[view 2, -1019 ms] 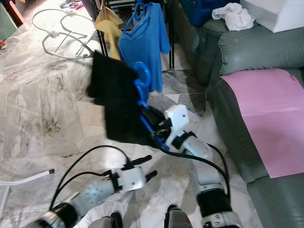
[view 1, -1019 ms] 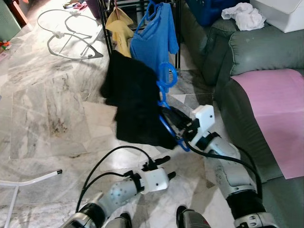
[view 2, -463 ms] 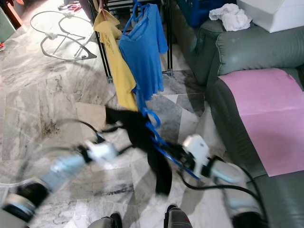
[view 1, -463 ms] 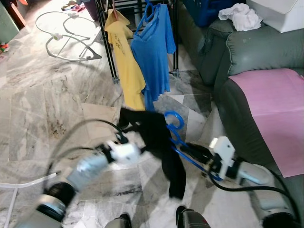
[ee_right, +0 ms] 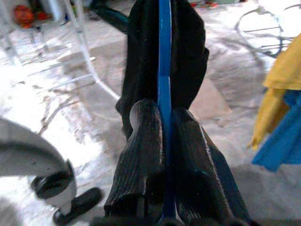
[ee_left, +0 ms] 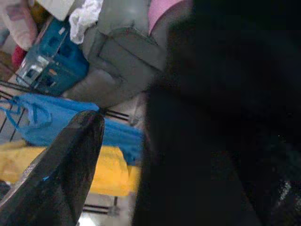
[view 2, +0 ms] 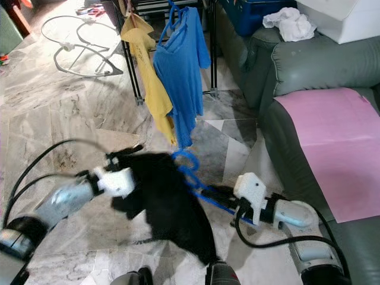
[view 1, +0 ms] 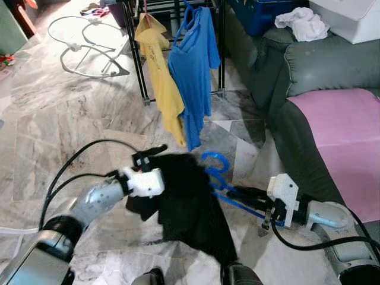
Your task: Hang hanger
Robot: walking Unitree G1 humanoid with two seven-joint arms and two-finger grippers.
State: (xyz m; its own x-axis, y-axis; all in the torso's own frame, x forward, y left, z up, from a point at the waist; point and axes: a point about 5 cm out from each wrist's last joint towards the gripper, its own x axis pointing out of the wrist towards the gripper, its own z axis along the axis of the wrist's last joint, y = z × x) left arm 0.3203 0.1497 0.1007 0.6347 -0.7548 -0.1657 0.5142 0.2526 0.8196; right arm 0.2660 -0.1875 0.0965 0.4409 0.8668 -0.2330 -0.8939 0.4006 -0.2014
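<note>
A robot is standing on a grey marble floor (view 1: 53, 119), holding a blue hanger (view 1: 228, 193) low in front of itself, with a black garment (view 1: 193, 208) draped over it. The right gripper (ee_right: 162, 136) is reaching in from four o'clock, its two black fingers pressed together on the hanger's thin blue bar. The left gripper (view 1: 151, 155) is coming in from eight o'clock and touching the black cloth's upper edge; I cannot tell whether its fingers are spread or closed. The hanger's hook is pointing toward twelve o'clock, near the hem of a blue shirt (view 1: 193, 71). That shirt is hanging beside a yellow shirt (view 1: 159, 77) on a black rack (view 1: 135, 56) at twelve o'clock. A grey sofa (view 1: 323, 65) with a pink sheet (view 1: 347, 139) is sitting at two o'clock. No writing is readable.
</note>
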